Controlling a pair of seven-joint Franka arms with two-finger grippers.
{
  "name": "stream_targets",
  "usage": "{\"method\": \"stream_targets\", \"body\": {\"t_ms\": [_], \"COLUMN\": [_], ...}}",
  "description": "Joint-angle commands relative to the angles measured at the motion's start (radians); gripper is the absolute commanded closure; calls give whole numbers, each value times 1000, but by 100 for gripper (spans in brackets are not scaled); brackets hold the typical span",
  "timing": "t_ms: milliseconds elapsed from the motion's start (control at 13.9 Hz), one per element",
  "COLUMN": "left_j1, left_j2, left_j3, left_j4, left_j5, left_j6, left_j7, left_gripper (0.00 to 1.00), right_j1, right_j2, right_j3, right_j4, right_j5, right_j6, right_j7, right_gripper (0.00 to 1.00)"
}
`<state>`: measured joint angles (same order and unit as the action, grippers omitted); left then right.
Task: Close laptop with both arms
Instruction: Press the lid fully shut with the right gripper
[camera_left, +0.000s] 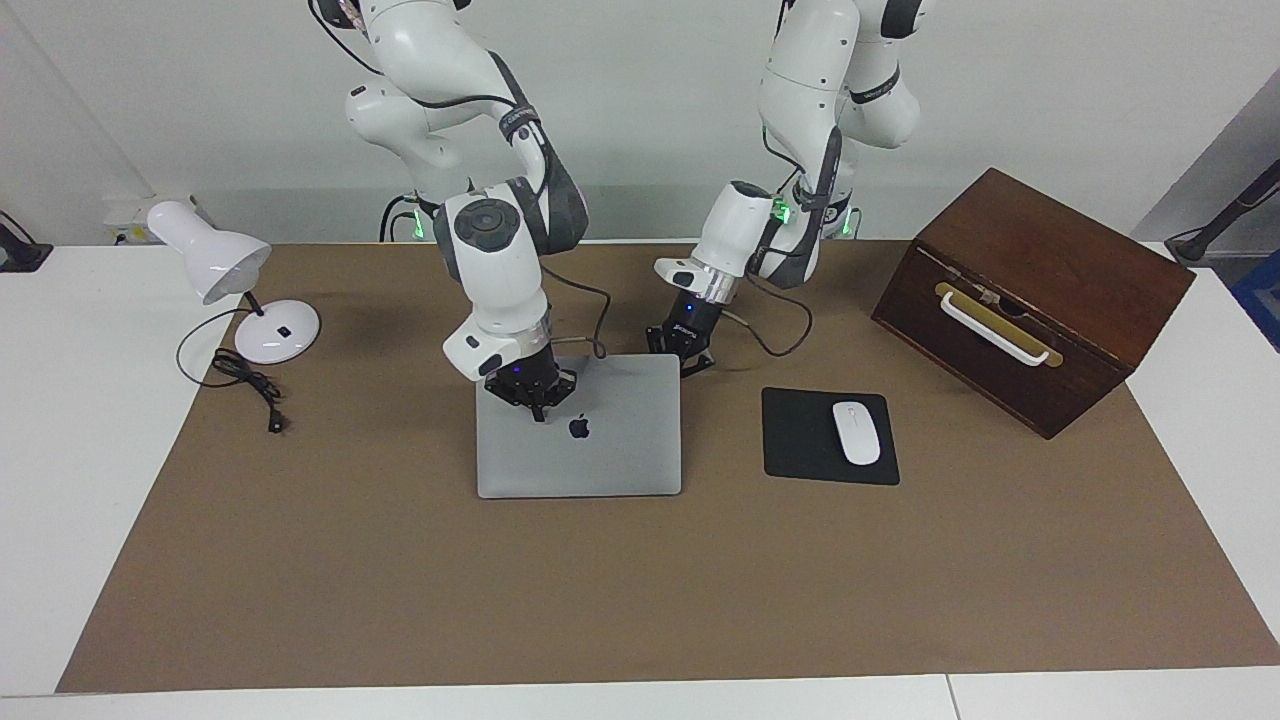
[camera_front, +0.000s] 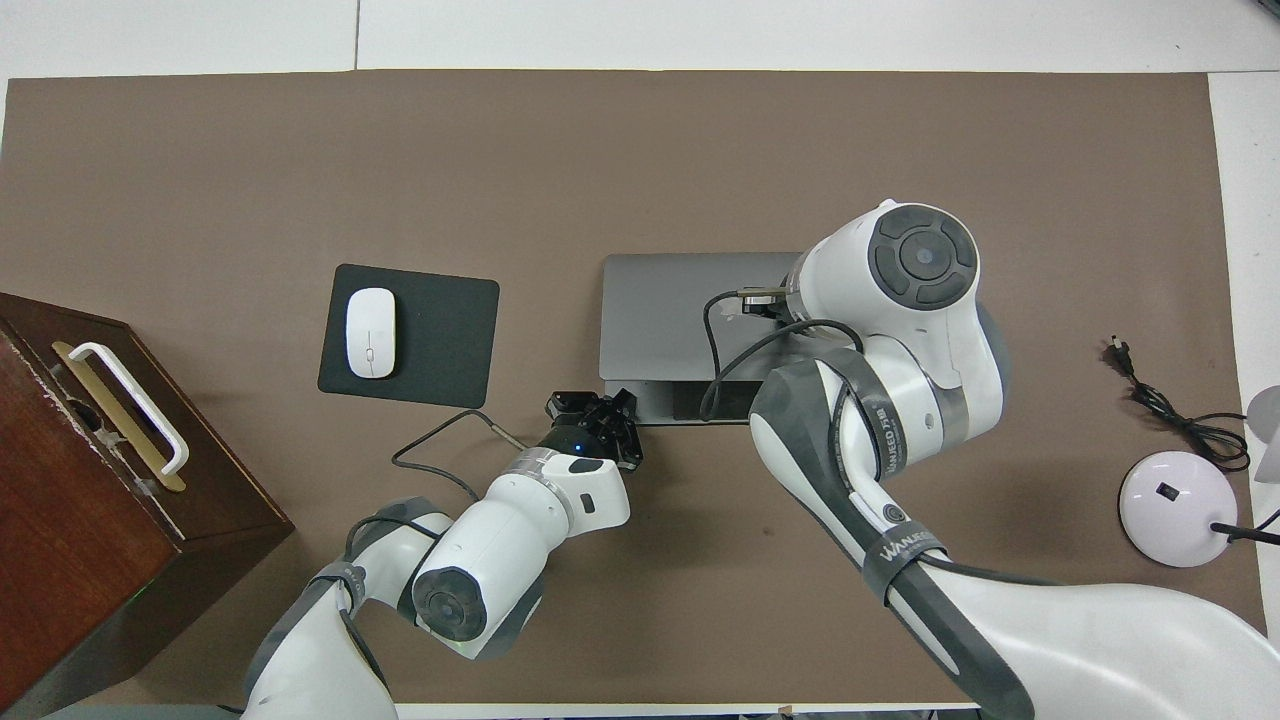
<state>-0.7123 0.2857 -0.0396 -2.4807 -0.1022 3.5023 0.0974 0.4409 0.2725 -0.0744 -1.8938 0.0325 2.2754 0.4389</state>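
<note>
left gripper (camera_left: 686, 360): fingers shut, empty, placed at laptop (camera_left: 580, 445) base corner nearest robots | right gripper (camera_left: 537, 400): shut, empty, pressed on lid | lid: tilted about half shut over base, wide gap left toward robots; downward push judged remaining
</note>
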Motion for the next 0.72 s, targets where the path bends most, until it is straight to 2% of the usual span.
{"method": "stream_targets", "body": {"t_ms": [0,649], "left_j1": [-12,-12], "left_j2": [81,89], "left_j3": [4,4], "left_j4": [5,-1], "left_j5": [18,19], "left_j6": [3,3], "left_j7": [2,4], "left_gripper": [100,100], "right_j1": [-11,-11], "right_j2": [13,36], "right_j3": [7,7], "right_j4": [-19,-22], "right_j5": [27,27], "right_j6": [41,64], "right_j7": [-39,-42], "right_gripper": [100,100]}}
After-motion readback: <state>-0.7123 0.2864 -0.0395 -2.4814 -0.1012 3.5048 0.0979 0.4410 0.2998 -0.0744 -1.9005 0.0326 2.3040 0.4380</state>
